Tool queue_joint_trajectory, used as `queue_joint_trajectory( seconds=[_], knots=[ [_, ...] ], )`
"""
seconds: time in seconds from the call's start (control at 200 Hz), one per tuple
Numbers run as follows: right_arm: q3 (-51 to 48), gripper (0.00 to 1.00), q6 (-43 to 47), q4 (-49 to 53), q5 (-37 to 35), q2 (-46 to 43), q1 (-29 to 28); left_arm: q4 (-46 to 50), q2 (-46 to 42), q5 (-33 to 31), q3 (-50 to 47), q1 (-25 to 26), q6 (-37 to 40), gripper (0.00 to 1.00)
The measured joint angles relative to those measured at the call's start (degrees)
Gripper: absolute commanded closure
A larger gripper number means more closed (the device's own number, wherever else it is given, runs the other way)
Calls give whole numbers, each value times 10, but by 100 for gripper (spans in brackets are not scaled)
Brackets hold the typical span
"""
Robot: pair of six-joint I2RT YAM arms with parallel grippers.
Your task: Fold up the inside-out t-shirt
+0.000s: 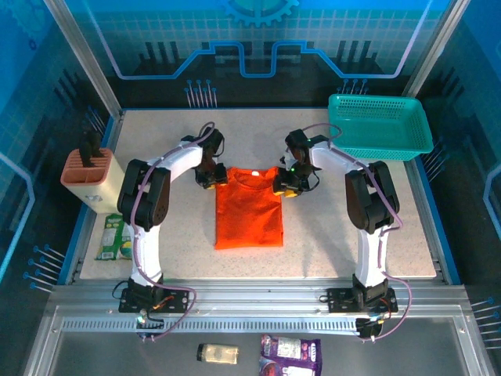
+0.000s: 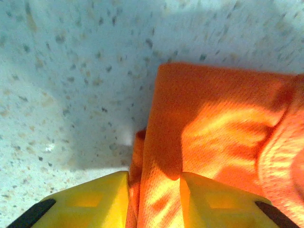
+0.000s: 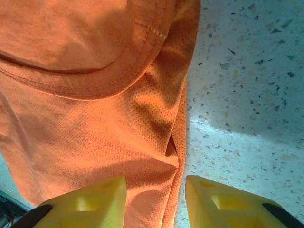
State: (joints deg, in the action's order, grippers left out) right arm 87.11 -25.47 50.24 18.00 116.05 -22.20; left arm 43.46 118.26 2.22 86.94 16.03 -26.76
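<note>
Inside-out t-shirt, bright orange, lies unpinched, with a part-open claw at each of its 2 far corners. The left claw is part open over the edge on its own side, with cloth lying loose between its yellow fingers in the left wrist view. The right claw is part open over the opposite edge just beside the ribbed collar. Both claws point down at the speckled tabletop.

The garment is folded to a narrow rectangle and lies flat at the centre of the tabletop between the 2 arms. Its long axis runs from the arm bases toward the back wall, with the collar at the far end and the hem nearest the bases.

Each arm rises from its base, bends at a raised elbow and angles its forearm inward to the shirt.

A teal mesh basket sits at the far right corner. A pink holder stands at the left edge, with a green packet nearer the bases. A purple packet lies below the rail. Print on both packets is too small to read.
</note>
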Motion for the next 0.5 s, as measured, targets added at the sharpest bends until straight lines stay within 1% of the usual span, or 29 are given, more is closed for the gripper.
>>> queue_joint_trajectory(
  seconds=[0.3, 0.5],
  knots=[
    [0, 61, 0, 8, -10, -3, -6, 10, 32, -5, 21, 0, 3, 64],
    [0, 62, 0, 8, -11, -4, -7, 14, 34, -12, 26, 4, 4, 61]
  ],
)
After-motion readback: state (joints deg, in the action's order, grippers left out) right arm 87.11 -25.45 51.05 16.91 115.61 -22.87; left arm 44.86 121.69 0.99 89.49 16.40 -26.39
